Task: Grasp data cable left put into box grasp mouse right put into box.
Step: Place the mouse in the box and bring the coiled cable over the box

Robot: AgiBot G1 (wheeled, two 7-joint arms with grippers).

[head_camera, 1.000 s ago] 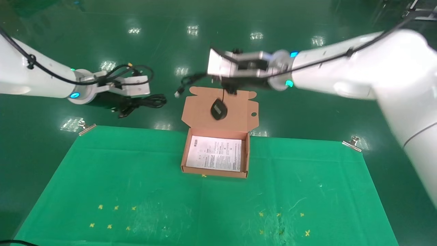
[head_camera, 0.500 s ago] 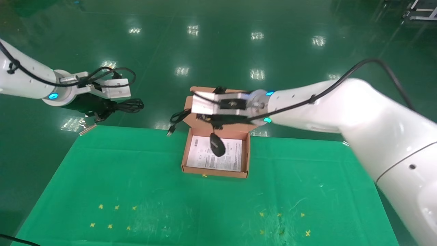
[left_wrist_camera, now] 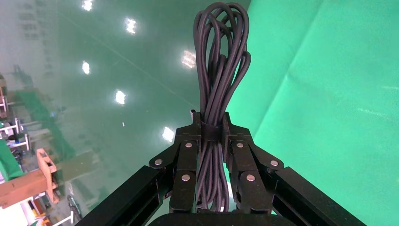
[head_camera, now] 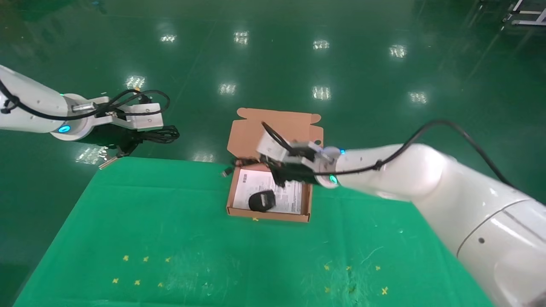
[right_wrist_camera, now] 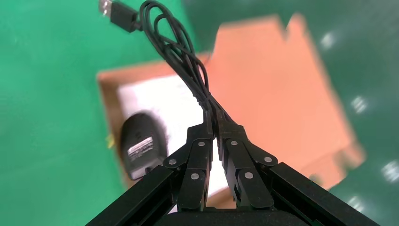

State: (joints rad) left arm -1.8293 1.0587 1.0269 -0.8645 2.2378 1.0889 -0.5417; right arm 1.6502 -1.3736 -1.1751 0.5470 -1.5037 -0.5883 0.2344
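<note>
While the right claw (right_wrist_camera: 216, 123) pinches the cord over the box (head_camera: 267, 214), it should lower until the mouse (head_camera: 261, 200) lies flat inside; the left claw (left_wrist_camera: 212, 127) grips the data cable (left_wrist_camera: 220, 70) well left of the box.

A green cloth (head_camera: 170, 238) covers the worktop, marked with small yellow crosses (head_camera: 136, 282); a metal clip (head_camera: 107, 161) pins its far-left corner.

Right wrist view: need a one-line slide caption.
Right claw shut on the mouse cord, lowering the mouse onto the white sheet in the open box, USB plug dangling outside.
</note>
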